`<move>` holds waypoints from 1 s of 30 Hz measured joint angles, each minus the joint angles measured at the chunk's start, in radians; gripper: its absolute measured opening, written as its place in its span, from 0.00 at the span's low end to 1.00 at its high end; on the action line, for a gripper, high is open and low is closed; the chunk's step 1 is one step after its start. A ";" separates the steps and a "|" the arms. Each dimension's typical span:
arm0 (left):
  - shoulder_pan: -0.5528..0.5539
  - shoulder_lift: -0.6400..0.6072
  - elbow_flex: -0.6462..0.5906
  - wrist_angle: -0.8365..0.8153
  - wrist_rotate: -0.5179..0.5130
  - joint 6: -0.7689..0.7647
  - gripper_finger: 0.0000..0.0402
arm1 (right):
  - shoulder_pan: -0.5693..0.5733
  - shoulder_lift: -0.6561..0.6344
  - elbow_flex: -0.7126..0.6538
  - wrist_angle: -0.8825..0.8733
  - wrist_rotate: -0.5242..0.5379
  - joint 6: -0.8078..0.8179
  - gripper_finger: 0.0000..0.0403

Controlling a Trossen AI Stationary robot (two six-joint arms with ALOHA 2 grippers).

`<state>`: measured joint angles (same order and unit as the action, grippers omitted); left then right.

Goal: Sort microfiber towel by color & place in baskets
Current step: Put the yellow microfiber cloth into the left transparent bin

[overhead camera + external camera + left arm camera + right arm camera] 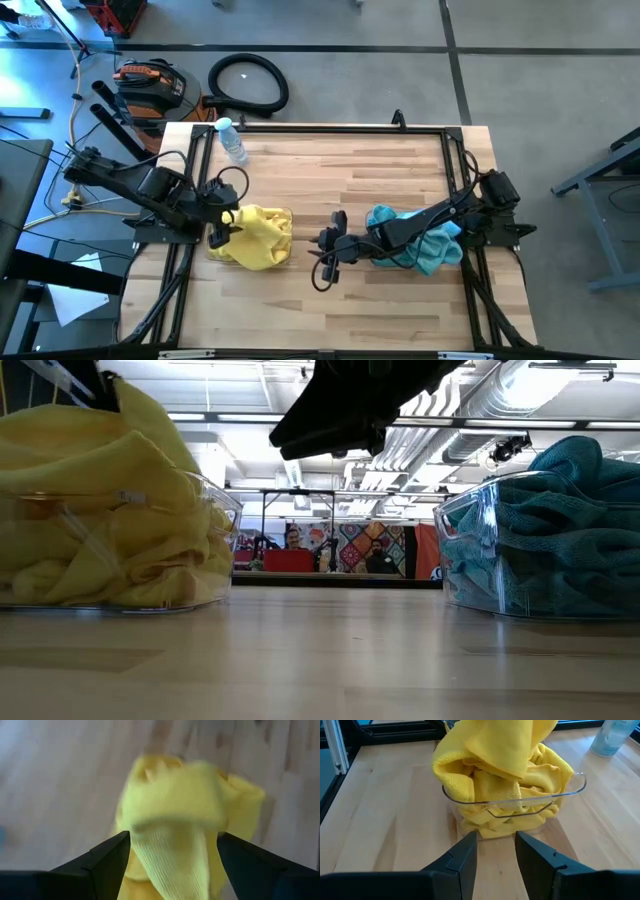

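floor: grey concrete (400, 70); black hose coil (248, 82); ceiling: strip lights (250, 417), ducts (520, 390)

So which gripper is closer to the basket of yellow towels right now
Left. The left gripper hangs open right over the yellow towels, at the basket edge. The right gripper sits out over bare table between the two baskets, pointed toward the yellow one.
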<state>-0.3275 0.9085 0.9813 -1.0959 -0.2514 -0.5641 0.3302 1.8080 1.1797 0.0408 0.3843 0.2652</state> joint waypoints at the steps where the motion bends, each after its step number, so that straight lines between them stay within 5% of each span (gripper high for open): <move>1: 0.000 0.000 0.010 0.003 -0.032 0.000 0.72 | 0.000 0.000 0.000 0.000 0.000 0.000 0.32; 7: 0.000 0.012 -0.018 0.063 -0.287 -0.050 0.72 | 0.000 0.000 0.000 0.000 0.000 0.000 0.32; 16: 0.000 0.058 -0.279 0.303 -0.113 -0.122 0.72 | 0.000 0.000 0.000 0.000 -0.001 0.000 0.32; 24: -0.001 0.089 -0.517 0.437 -0.117 -0.246 0.72 | 0.000 0.000 0.000 0.000 -0.001 0.008 0.32; 30: 0.001 0.087 -0.549 0.463 -0.173 -0.269 0.72 | 0.000 0.000 0.000 0.000 -0.001 0.008 0.32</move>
<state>-0.3267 0.9955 0.4319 -0.6327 -0.4247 -0.8328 0.3302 1.8080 1.1797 0.0410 0.3830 0.2731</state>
